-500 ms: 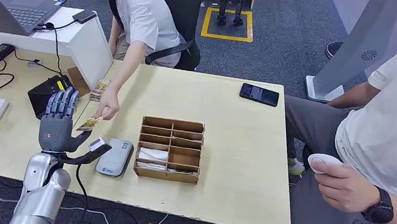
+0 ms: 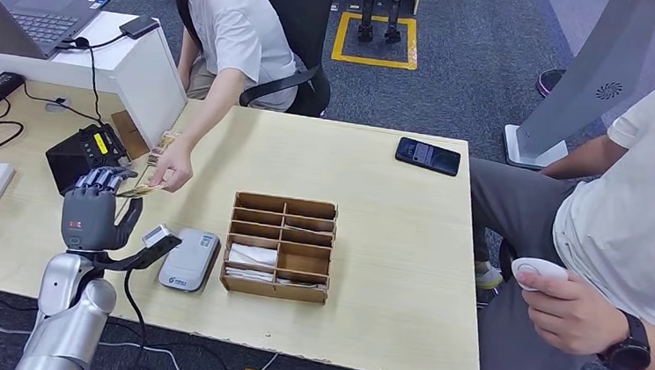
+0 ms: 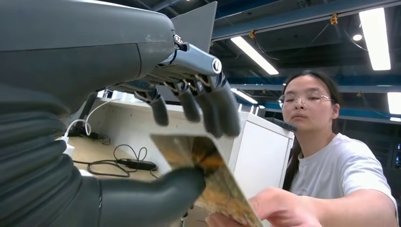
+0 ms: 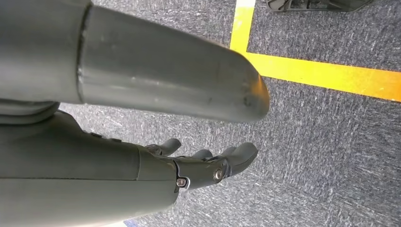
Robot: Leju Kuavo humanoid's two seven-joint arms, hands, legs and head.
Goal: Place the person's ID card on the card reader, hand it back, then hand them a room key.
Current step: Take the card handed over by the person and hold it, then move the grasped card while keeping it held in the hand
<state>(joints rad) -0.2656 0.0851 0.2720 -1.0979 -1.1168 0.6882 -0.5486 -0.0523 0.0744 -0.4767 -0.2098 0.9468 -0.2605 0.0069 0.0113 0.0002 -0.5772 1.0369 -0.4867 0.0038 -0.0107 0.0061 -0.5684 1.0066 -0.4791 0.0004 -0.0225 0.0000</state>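
While a person's hand (image 2: pixel 172 171) holds its far end, left hand (image 2: pixel 92 212) closes around the yellowish patterned ID card (image 2: pixel 139 190) | right hand (image 4: pixel 208 165) hangs over carpet, fingers loosely apart, empty.

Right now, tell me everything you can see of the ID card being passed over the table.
The ID card is a thin, flat card with a mottled yellow-brown printed face; the print is too blurred to read. It is held above the light wooden table, roughly level, slightly tilted. The person's hand pinches one end. The left robot hand is at the other end: in the left wrist view its thumb lies against the card's face and its fingers curl above it, apparently apart from the card.
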